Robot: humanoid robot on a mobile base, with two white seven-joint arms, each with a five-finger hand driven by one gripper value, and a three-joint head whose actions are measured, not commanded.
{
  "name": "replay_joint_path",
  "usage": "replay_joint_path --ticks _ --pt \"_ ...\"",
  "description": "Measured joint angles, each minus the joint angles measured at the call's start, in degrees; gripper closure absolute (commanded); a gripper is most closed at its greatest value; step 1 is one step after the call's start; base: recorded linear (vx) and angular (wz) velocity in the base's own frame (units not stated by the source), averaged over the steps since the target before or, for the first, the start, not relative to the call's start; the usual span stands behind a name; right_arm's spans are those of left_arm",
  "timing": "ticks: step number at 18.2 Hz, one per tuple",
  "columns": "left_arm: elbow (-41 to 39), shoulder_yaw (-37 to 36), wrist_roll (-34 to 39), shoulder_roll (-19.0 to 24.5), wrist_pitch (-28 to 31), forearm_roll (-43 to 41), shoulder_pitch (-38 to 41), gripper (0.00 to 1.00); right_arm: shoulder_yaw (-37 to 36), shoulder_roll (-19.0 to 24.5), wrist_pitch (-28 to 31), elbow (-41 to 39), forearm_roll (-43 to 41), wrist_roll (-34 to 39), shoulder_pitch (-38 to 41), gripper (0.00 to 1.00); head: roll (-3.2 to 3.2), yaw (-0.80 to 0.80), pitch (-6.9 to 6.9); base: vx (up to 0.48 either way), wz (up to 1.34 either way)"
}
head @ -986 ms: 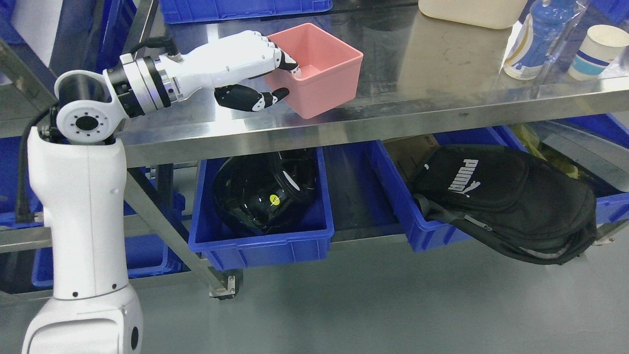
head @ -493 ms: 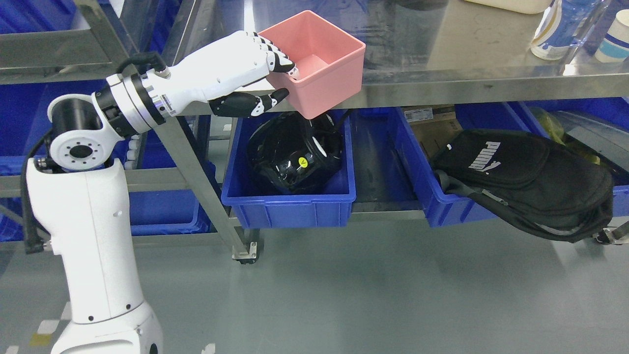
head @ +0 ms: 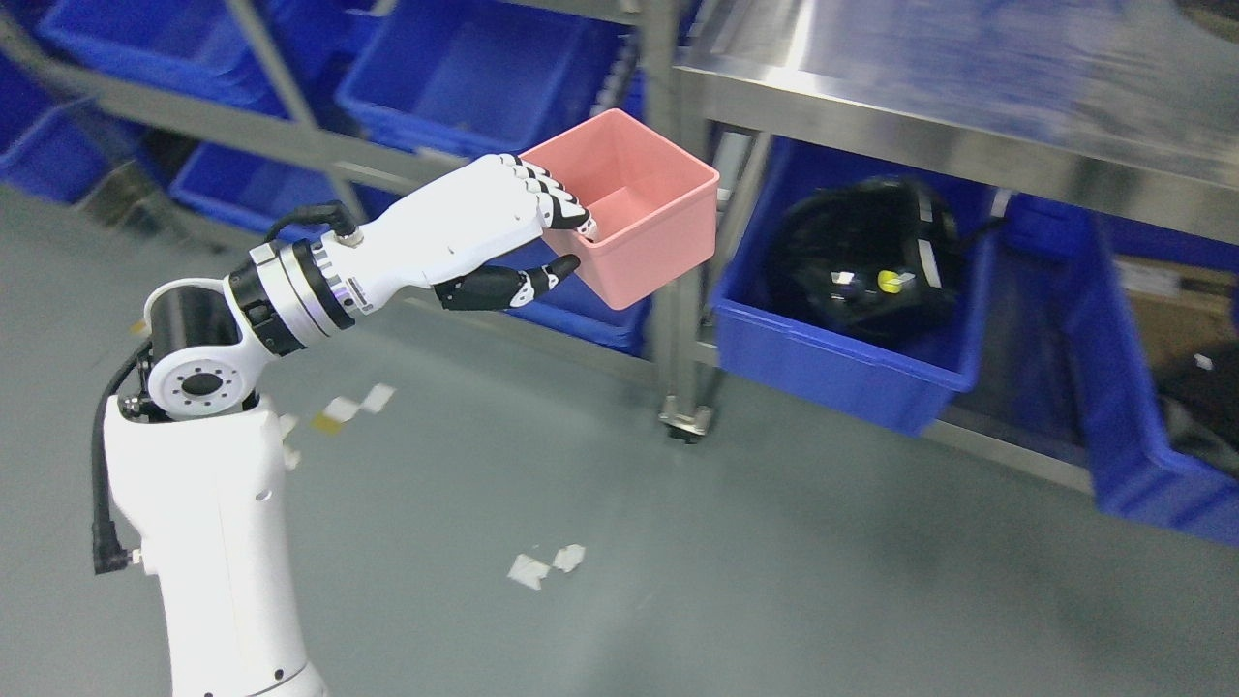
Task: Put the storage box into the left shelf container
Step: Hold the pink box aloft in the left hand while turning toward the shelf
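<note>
I had the pink storage box (head: 644, 218) up in the air in the left hand (head: 484, 237), clear of the steel table (head: 929, 106). Fingers (head: 561, 205) hooked over the near wall, thumb (head: 528, 283) pressed outside beneath: a pinch on the rim that kept it open side up. It hung before the blue bins (head: 465, 73) on the left shelf, none reached yet, I judged.

No legible text, labels or nos. anywhere; part of the view motion-blurred.
</note>
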Motion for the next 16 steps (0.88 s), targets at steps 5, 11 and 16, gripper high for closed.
replay_joint_path --ticks 5,11,16 --pt "-0.7 0.1 0.2 -0.4 -0.2 0.0 1.4 0.97 0.0 0.0 0.0 0.0 0.0 -0.1 0.0 0.0 0.0 0.0 0.02 0.018 1.71" --pt "-1.2 0.2 0.2 -0.7 -0.2 0.0 2.1 0.97 0.0 0.0 0.0 0.0 0.0 0.2 0.0 0.0 0.0 0.0 0.02 0.164 1.21" --pt "-1.4 0.2 0.3 -0.8 -0.3 0.0 2.2 0.97 0.0 0.0 0.0 0.0 0.0 0.3 0.0 0.0 0.0 0.0 0.02 0.249 0.67"
